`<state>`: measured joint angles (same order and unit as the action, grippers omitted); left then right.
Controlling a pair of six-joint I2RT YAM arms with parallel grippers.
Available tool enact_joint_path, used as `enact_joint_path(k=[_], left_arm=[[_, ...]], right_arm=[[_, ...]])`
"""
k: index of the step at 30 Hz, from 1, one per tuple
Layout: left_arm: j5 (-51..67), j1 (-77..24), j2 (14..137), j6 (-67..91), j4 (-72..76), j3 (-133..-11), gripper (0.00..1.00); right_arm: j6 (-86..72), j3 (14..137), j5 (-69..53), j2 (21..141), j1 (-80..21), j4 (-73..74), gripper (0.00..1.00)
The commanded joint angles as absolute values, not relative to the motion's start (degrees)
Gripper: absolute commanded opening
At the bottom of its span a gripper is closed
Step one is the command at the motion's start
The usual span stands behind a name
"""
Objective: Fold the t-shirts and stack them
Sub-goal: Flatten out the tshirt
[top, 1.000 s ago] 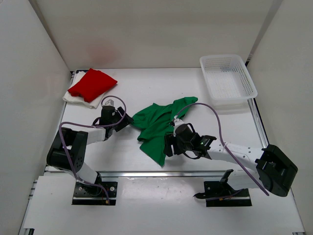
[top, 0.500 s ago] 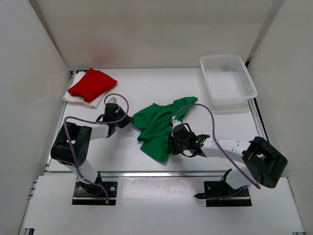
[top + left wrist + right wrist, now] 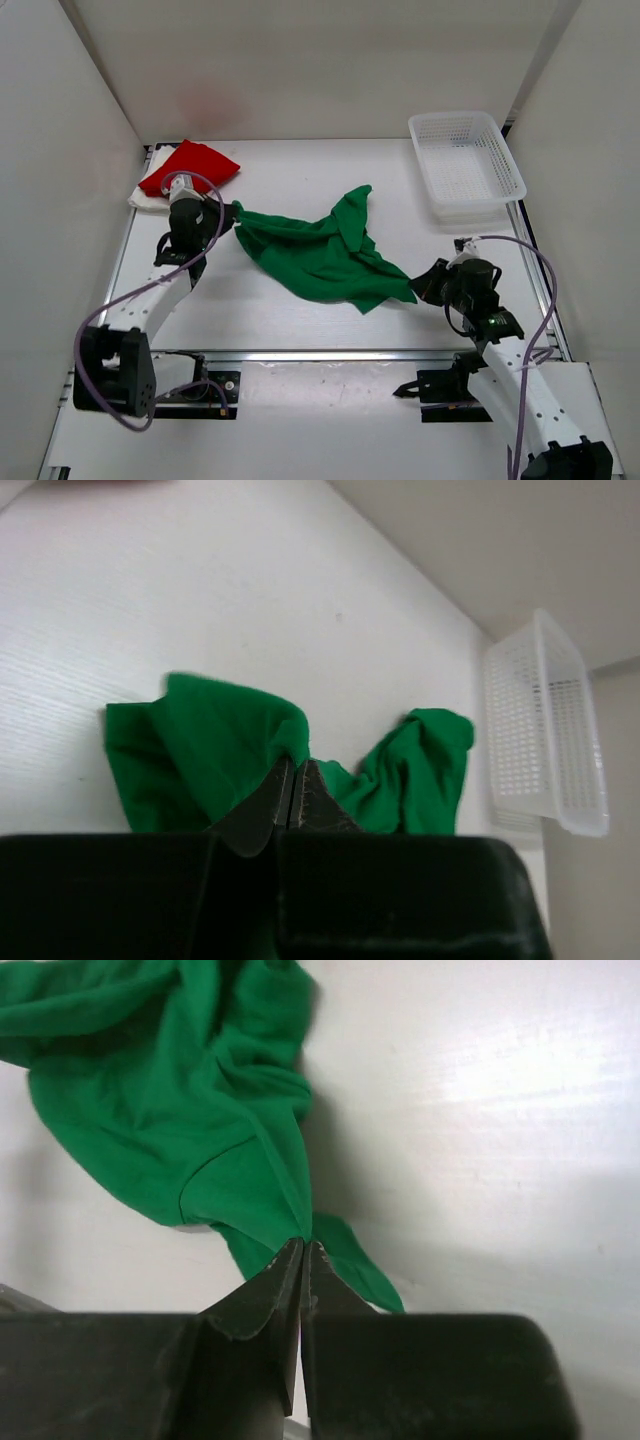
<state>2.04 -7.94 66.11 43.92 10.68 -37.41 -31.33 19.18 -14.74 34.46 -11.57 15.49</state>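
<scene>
from the overhead camera i see the green t-shirt (image 3: 320, 255) stretched between my two arms across the middle of the white surface (image 3: 300, 170). the left gripper (image 3: 232, 212) is clamped fully closed on the shirt's left end, just in front of the far left corner. the right gripper (image 3: 418, 288) is clamped fully closed on the shirt's right end, toward the near right of the surface. the cloth between them is not flat. it runs in wrinkled folds, is widest on the near side, and has one flap pointing toward the back around the middle. i cannot tell whether its middle rests on the surface or hangs just above it.

on the left wrist camera the two dark fingers (image 3: 262, 815) meet with only a thin seam between them. green cloth bunches right at their tips and spreads to both sides. on the right wrist camera the fingers (image 3: 255, 1305) press together the same way, pinching a narrow corner of the green cloth. a small tail of cloth lies off to one side of the tips, and the rest of the shirt fans away over the surface.

the red t-shirt (image 3: 190, 165) lies folded in the far left corner on top of the white t-shirt (image 3: 142, 198), whose edge shows beneath it on the near left side. the white mesh basket (image 3: 512, 165) sits in the far right corner, well apart from the green t-shirt.
</scene>
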Motion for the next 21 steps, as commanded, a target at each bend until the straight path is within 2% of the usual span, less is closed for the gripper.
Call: enact_joint_path(k=[1,3,6,8,11,16,21], left_arm=[[2.02,-7.99,71.26,43.16,7.92,-39.80,0.00],[-3.57,-12.46,76.26,40.79,6.86,-46.11,0.00],[-0.45,-11.69,83.21,40.95,2.57,-55.68,0.00],[2.10,-10.29,83.67,40.70,0.19,-60.00,0.00],[0.44,-9.85,77.10,37.72,-4.20,-61.87,0.00],[1.41,-8.26,64.88,33.24,-17.72,-69.32,0.00],[3.51,-6.34,65.73,32.52,-27.50,-81.53,0.00]], right_arm=[[-33.04,17.84,-21.09,35.15,-8.62,15.65,0.00],[-33.05,18.19,-21.27,37.95,-9.14,12.93,0.00],[-32.61,19.42,-18.91,40.78,-12.64,11.17,0.00],[-32.43,20.30,-16.53,41.13,-14.93,11.51,0.00],[-31.90,21.53,-14.42,39.99,-17.31,12.48,0.01],[-30.50,23.02,-18.01,36.13,-14.77,14.23,0.01],[-29.71,25.57,-20.39,35.07,-13.10,14.68,0.00]])
